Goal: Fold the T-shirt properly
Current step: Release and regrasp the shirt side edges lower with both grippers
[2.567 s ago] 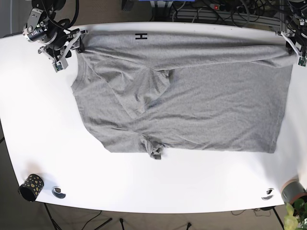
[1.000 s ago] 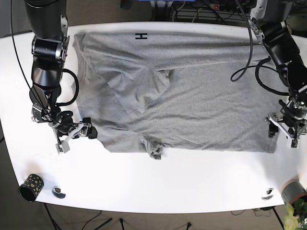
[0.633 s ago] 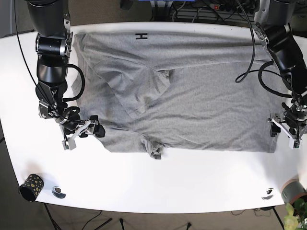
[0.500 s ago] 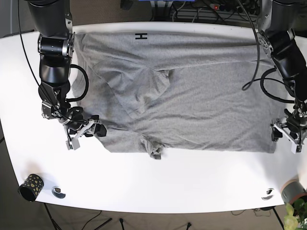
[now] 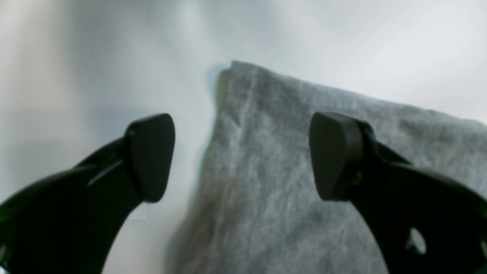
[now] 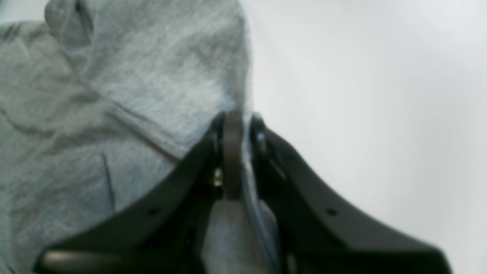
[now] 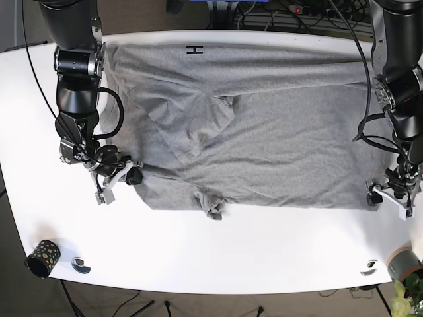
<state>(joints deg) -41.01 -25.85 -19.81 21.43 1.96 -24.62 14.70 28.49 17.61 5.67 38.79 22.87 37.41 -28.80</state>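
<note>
The grey T-shirt (image 7: pixel 258 132), spread across the white table (image 7: pixel 218 251), is pinched at its 8 o'clock edge by the right gripper (image 6: pixel 234 129); the left gripper (image 5: pixel 243 156), jaws spread, straddles the 4 o'clock corner. A shallow bite risks the corner being missed.

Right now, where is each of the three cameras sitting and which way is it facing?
Base: high above the white table, looking straight down on the grey T-shirt; both arms show.
Left wrist: behind the left gripper, looking past its open black fingers at the shirt's corner.
Right wrist: behind the right gripper, looking along fingers shut on the shirt's edge.
Shared: the T-shirt and the table appear in all three views; the base view also shows both grippers, left and right.
</note>
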